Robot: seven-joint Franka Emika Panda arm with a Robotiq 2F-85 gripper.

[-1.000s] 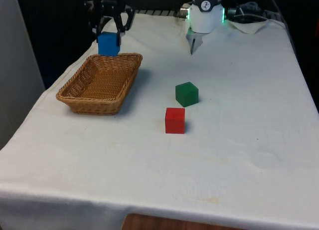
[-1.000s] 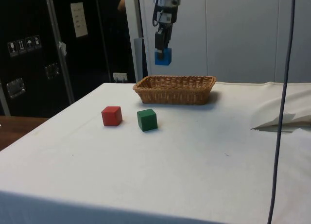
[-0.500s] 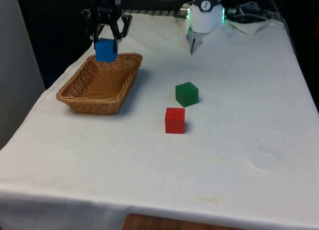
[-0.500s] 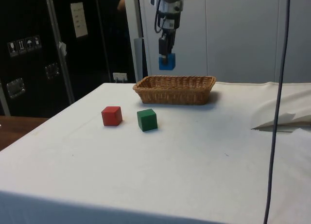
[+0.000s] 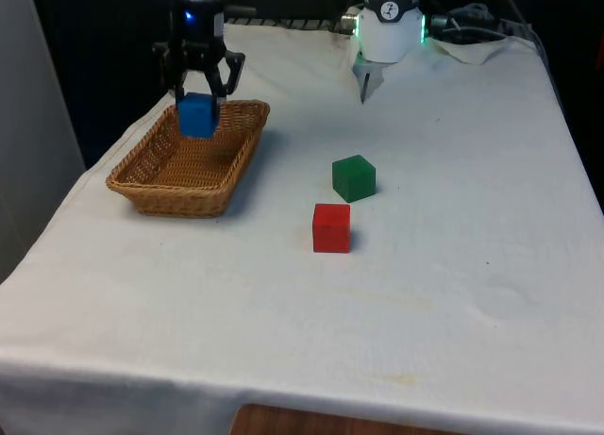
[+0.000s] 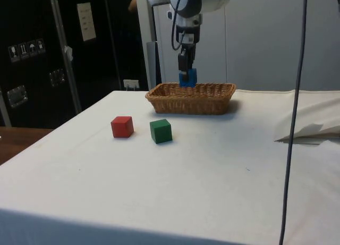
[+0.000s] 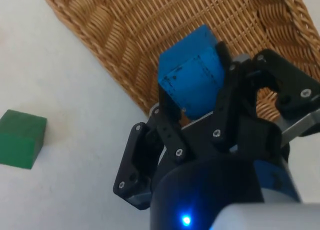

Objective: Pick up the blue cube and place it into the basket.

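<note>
Hanging over wicker: a cube about to be set down
Foreground: a red cube (image 5: 331,227) sits on the white tabletop (image 5: 453,293), with a green cube (image 5: 354,177) just beyond it; both lie well apart from the basket.
Basket: the woven basket (image 5: 160,175) rests toward the front view's left, its long axis running away from the near edge.
Blue cube: the blue cube (image 5: 197,114) is in the air, clear of the tabletop, over the middle of the basket and about level with its rim.
Hand: the black hand (image 5: 198,86) points straight down, its two fingers closed on the blue cube from either side.
Key relation: the basket floor appears to lie directly below the cube, so the coming move looks like a short drop, not a sideways shift.
Risk: the far rim sits well clear; a release here should likely land inside.
</note>
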